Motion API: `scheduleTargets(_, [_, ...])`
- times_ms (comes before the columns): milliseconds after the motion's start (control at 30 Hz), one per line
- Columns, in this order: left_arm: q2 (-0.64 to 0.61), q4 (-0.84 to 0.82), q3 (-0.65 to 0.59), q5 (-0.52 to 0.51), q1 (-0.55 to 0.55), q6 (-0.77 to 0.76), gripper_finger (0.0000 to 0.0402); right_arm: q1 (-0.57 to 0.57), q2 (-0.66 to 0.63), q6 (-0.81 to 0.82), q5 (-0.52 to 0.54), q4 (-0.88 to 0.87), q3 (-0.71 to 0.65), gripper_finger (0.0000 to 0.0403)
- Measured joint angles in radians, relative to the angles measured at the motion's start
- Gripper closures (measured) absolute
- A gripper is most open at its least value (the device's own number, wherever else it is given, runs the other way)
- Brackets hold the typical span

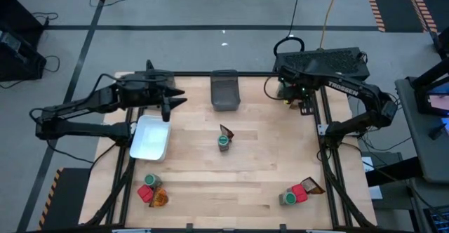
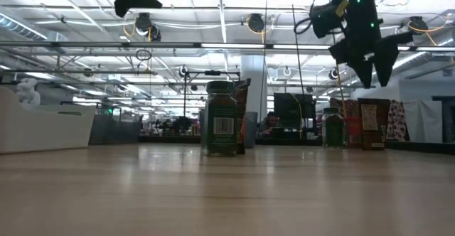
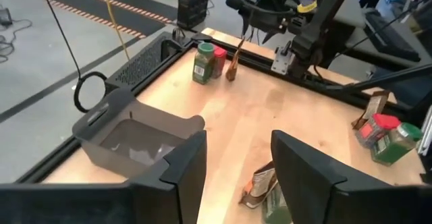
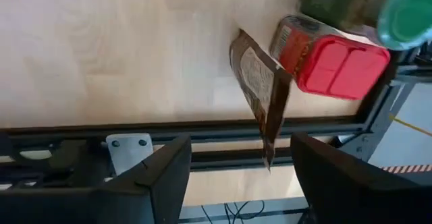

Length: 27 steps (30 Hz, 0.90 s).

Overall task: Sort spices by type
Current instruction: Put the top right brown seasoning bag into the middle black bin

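Your left gripper [image 1: 170,105] hangs above the tabletop [image 1: 259,156] at about ten o'clock, just beyond the white tray [image 1: 151,138], and its jaws are spread with nothing between them. Your right gripper [image 1: 286,91] sits up at one o'clock by the far right corner; its wrist view shows its jaws spread and empty too.

The spices lie in four clusters. At the centre of the tabletop a green-lidded jar [image 1: 223,142] stands upright with a brown packet [image 1: 226,131] touching it on the twelve o'clock side. At seven o'clock, near the front left corner, a red container [image 1: 145,193] and a second jar [image 1: 151,182] sit against an orange-brown packet [image 1: 159,198]. At five o'clock a third jar [image 1: 288,198] rests beside a red container [image 1: 299,192] with a packet [image 1: 312,186] leaning just behind them; the right wrist camera looks onto the fourth group, below your right gripper, showing a red lid [image 4: 344,65] and a packet on edge [image 4: 260,89].

The dark grey bin [image 1: 224,90] stands at twelve o'clock on the far edge, between the two grippers and holding nothing you can see.
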Motion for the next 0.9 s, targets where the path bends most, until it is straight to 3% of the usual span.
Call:
scheduleTargets(133, [0.011,0.000,0.000,-0.003,0.000,0.021,0.0230,-0.018,0.000,-0.003,0.051,0.102,-0.064,0.0174])
scheduleTargets(633, [0.012,-0.001,0.000,-0.002,0.000,0.012,0.0230,-0.072,0.000,0.003,0.088,0.330,-0.284,0.0180])
scheduleTargets(767, [0.012,0.011,0.000,-0.002,0.000,0.012,0.0230,-0.072,0.000,0.005,0.097,0.360,-0.297,0.0206])
scheduleTargets(900, [0.012,0.033,0.000,-0.002,0.000,0.012,0.0230,-0.072,0.000,0.007,0.100,0.379,-0.297,0.0258])
